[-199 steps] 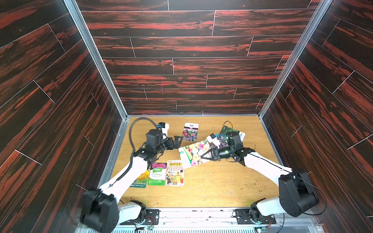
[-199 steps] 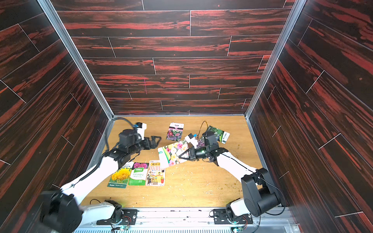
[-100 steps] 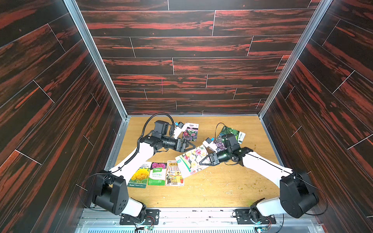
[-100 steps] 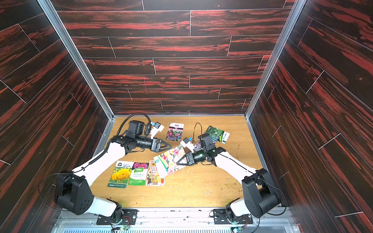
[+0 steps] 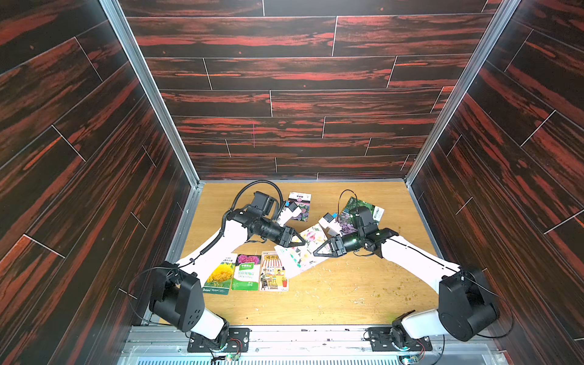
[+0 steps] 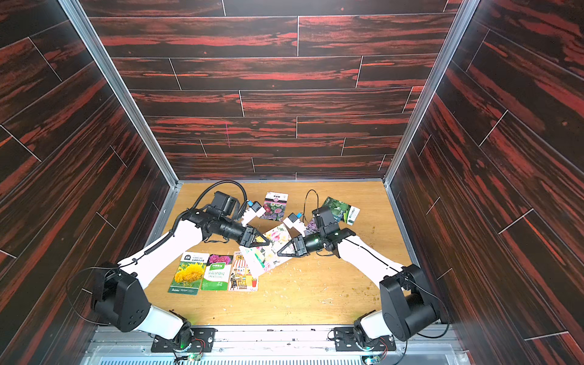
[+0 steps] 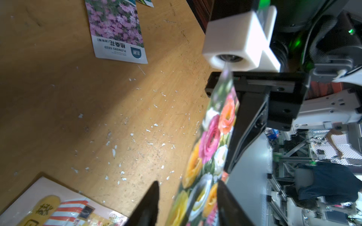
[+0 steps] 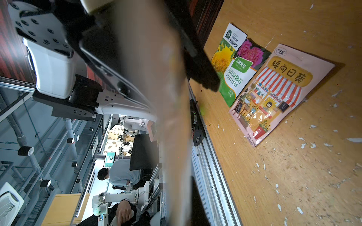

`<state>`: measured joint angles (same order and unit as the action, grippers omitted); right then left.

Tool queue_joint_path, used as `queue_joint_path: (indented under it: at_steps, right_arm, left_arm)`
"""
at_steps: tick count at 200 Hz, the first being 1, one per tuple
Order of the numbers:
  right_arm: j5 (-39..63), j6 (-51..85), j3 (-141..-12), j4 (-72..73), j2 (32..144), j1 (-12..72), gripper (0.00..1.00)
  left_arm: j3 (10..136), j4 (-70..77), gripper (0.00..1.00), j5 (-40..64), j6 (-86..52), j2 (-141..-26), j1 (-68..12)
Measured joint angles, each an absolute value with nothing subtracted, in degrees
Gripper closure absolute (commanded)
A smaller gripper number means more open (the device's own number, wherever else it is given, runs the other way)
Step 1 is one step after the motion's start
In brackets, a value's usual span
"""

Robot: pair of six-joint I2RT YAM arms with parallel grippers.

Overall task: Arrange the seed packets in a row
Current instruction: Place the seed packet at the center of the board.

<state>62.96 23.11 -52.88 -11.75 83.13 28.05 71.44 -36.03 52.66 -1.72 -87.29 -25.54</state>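
My right gripper is shut on one end of a rose-printed seed packet, holding it tilted above the table. My left gripper is at the packet's other end, its jaws apart around the edge. In the left wrist view one finger lies against the rose packet and the other finger stands off it. Three seed packets lie side by side near the front: sunflower, green impatiens and cartoon shop.
Further back lie a purple-flower packet, a green-leaf packet and a pink-flower packet partly under my right arm. Dark wooden walls enclose the wooden table on three sides. Small white flakes litter it.
My left arm has swung in from the left to the rose packet and its jaws have narrowed around it. My right gripper has hardly moved, still holding the packet.
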Motion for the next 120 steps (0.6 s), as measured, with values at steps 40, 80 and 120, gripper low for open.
queue_joint_path:
  at_steps: [40, 80, 120]
  right_arm:
    - [62.63, 23.62, -52.88, -11.44, 83.13, 26.41, 0.81]
    - [59.13, 26.46, -52.86, -9.3, 83.11, 23.18, 0.46]
    - [58.0, 39.66, -45.52, 6.7, 81.95, 12.21, 0.42]
  left_arm:
    - [71.94, -35.05, 1.0, 52.95, -2.33, -87.26, -25.89]
    - [71.83, -31.31, 1.0, 51.27, -5.85, -87.24, -26.74]
    - [66.43, -16.97, 1.0, 41.74, -17.43, -85.65, -27.35]
